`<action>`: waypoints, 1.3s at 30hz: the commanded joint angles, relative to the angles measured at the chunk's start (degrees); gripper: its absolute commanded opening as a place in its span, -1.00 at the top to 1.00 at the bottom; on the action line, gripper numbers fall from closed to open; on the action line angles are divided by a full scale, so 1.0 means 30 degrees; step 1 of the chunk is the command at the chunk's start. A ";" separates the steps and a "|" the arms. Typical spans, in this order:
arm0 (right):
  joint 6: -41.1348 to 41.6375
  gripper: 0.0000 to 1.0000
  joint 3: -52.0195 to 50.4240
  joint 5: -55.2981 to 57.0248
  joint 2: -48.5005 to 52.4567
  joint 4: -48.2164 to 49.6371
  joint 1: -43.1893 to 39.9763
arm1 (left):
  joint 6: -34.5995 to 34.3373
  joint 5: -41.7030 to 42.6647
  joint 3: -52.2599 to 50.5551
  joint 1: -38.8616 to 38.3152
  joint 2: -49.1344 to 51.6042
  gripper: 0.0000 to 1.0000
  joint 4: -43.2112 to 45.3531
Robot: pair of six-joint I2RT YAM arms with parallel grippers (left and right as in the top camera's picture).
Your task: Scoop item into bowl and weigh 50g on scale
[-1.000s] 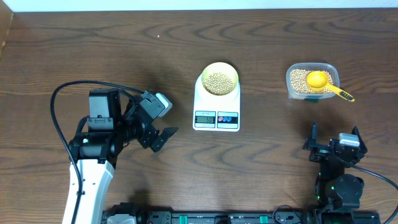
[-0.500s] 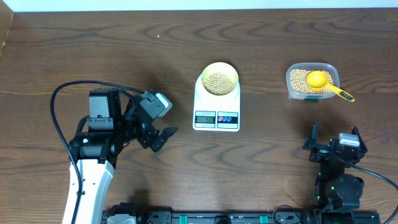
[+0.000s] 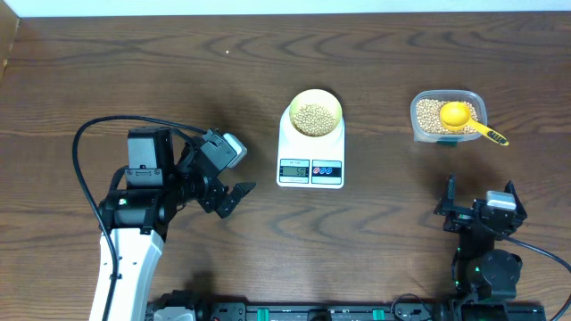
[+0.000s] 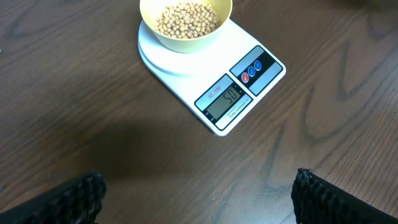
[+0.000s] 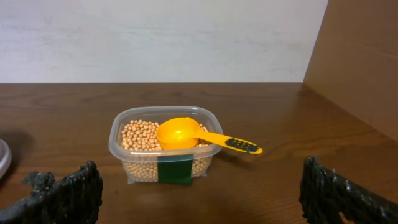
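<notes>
Claws both spread wide, empty: left claw [image 3: 234, 198] near scale [image 3: 310, 153], right claw [image 3: 480, 203] near tub [image 3: 416, 116].

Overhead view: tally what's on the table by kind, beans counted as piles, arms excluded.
bowl: 1
scale: 1
tub: 1
scoop: 1
bean piles: 2, one in the bowl, one in the tub
Total: 6
</notes>
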 commanded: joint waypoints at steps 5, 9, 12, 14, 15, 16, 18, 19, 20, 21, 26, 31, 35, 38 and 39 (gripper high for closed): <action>-0.0233 -0.99 -0.0036 0.0299 -0.0131 -0.0051 0.0131 | 0.0117 -0.0051 -0.0058 0.0080 -0.0160 -0.95 -0.0262; -0.0233 -0.98 -0.0036 0.0299 -0.0131 -0.0051 0.0131 | 0.0109 -0.0044 -0.0058 0.0080 -0.0634 -0.95 -0.0277; -0.0233 -0.99 -0.0036 0.0299 -0.0131 -0.0051 0.0131 | 0.0117 -0.0189 -0.0058 0.0087 -0.1392 -0.95 -0.0233; -0.0233 -0.99 -0.0036 0.0299 -0.0131 -0.0051 0.0131 | 0.0117 -0.0189 -0.0058 0.0087 -0.1880 -0.95 -0.0109; -0.0233 -0.99 -0.0036 0.0299 -0.0131 -0.0051 0.0131 | 0.0117 -0.0219 -0.0058 0.0087 -0.2120 -0.95 -0.0044; -0.0240 -0.98 -0.0036 0.0291 -0.0131 -0.0051 0.0131 | 0.0051 -0.0452 -0.0066 0.0087 -0.2368 -0.95 0.0044; -0.0233 -0.99 -0.0036 0.0299 -0.0131 -0.0051 0.0131 | -0.0903 -0.1188 -0.0117 0.0087 -0.2754 -0.95 0.0590; -0.0233 -0.98 -0.0036 0.0299 -0.0131 -0.0051 0.0131 | -0.1581 -0.1545 -0.0182 0.0087 -0.2958 -0.95 0.0947; -0.0233 -0.99 -0.0036 0.0299 -0.0131 -0.0051 0.0131 | -0.2266 -0.1865 -0.0277 0.0087 -0.3162 -0.95 0.1384; -0.0233 -0.98 -0.0036 0.0299 -0.0131 -0.0051 0.0131 | -0.3031 -0.2266 -0.0430 0.0087 -0.3432 -0.95 0.1902; -0.0233 -0.98 -0.0036 0.0299 -0.0131 -0.0051 0.0131 | -0.6798 -0.4262 -0.2047 0.0087 -0.5202 -0.95 0.4918; -0.0233 -0.99 -0.0036 0.0299 -0.0131 -0.0051 0.0131 | -1.0426 -0.6615 -0.4284 0.0087 -0.7278 -0.95 0.7927; -0.0233 -0.98 -0.0036 0.0299 -0.0131 -0.0051 0.0131 | -1.2393 -0.8094 -0.6601 0.0087 -0.9355 -0.95 1.0163; -0.0233 -0.99 -0.0036 0.0299 -0.0131 -0.0051 0.0131 | -1.2488 -0.8429 -0.8728 0.0087 -1.1001 -0.95 1.2160; -0.0233 -0.99 -0.0036 0.0299 -0.0131 -0.0051 0.0131 | -1.2495 -0.8684 -0.9449 0.0087 -1.1511 -0.95 1.2852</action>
